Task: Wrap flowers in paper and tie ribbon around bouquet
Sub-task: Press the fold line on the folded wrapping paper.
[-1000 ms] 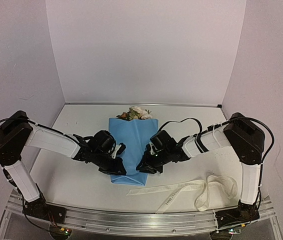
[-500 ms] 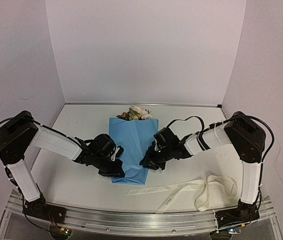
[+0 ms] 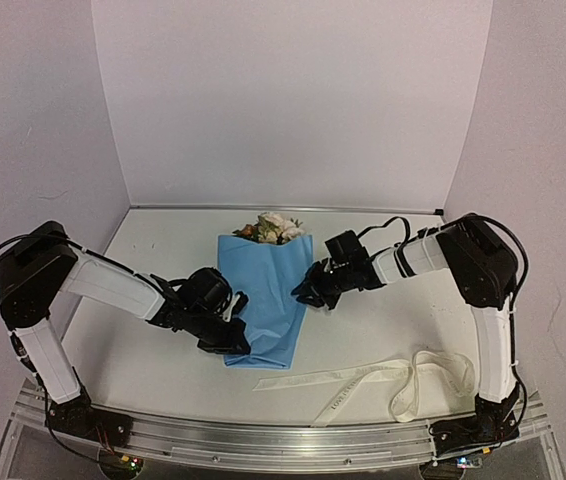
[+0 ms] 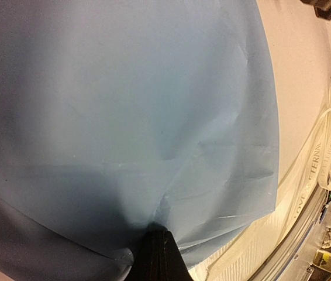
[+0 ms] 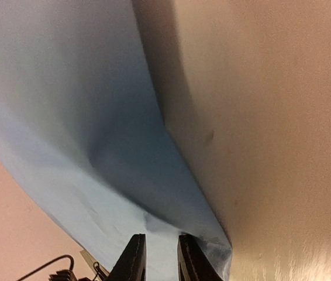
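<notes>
The light-blue paper (image 3: pixel 266 295) lies folded lengthwise over the flowers (image 3: pixel 271 228), whose cream and rust blooms stick out at its far end. My left gripper (image 3: pixel 235 340) is shut on the paper's near left edge; in the left wrist view its jaws (image 4: pixel 157 231) meet on a puckered fold of paper (image 4: pixel 124 105). My right gripper (image 3: pixel 305 293) is at the paper's right edge, halfway along. In the right wrist view its fingers (image 5: pixel 161 241) stand a narrow gap apart, at the raised edge of the paper (image 5: pixel 95 146). The cream ribbon (image 3: pixel 383 378) lies loose on the table, near right.
The ribbon (image 4: pixel 323 152) trails close to the paper's near corner, by the aluminium rail (image 3: pixel 283 440) at the table's front. White walls (image 3: pixel 293 100) close in the back and both sides. Bare table (image 5: pixel 271 117) shows to the right of the paper.
My right gripper has slid away from me along the paper's right edge, from the near corner to mid-length. The left gripper has closed fully on the near left edge and stays there.
</notes>
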`<action>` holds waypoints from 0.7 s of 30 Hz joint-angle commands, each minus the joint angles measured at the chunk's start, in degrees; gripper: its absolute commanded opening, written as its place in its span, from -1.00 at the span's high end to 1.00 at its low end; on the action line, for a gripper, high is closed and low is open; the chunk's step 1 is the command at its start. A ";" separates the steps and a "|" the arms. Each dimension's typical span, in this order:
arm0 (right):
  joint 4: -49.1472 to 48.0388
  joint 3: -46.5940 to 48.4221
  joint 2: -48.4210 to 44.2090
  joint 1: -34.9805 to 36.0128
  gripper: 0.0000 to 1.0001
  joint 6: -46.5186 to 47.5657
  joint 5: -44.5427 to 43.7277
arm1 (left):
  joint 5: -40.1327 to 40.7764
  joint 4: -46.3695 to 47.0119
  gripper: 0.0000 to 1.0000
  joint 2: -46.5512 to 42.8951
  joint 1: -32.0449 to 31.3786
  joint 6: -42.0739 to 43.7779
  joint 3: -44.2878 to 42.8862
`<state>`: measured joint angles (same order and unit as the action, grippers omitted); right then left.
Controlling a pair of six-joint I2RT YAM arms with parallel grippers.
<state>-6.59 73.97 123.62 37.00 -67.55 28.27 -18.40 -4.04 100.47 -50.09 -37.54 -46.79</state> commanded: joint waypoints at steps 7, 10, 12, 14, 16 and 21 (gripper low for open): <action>1.70 13.45 9.53 -7.63 0.61 -4.32 -0.08 | 3.11 -6.00 1.00 4.29 0.08 1.63 0.31; 3.37 19.58 12.60 -8.91 0.61 -5.35 -0.43 | 3.13 -6.75 1.00 4.44 0.08 2.06 -0.01; 5.53 23.02 14.59 -9.45 0.61 -5.11 -1.20 | 3.19 -7.15 1.00 4.54 0.08 2.19 -0.33; 7.66 27.19 16.49 -10.13 0.61 -5.05 -1.86 | 3.25 -7.39 1.00 4.61 0.08 2.24 -0.46; 9.49 30.45 18.52 -10.82 0.61 -5.09 -2.90 | 3.23 -7.58 1.00 4.77 0.08 2.37 -0.47; 15.41 41.19 24.22 -12.50 0.60 -4.49 -4.52 | 3.34 -8.15 1.00 4.63 0.23 2.48 -0.70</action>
<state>2.05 107.28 143.21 25.77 -72.32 27.08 -18.35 -4.32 101.71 -50.09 -36.11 -48.39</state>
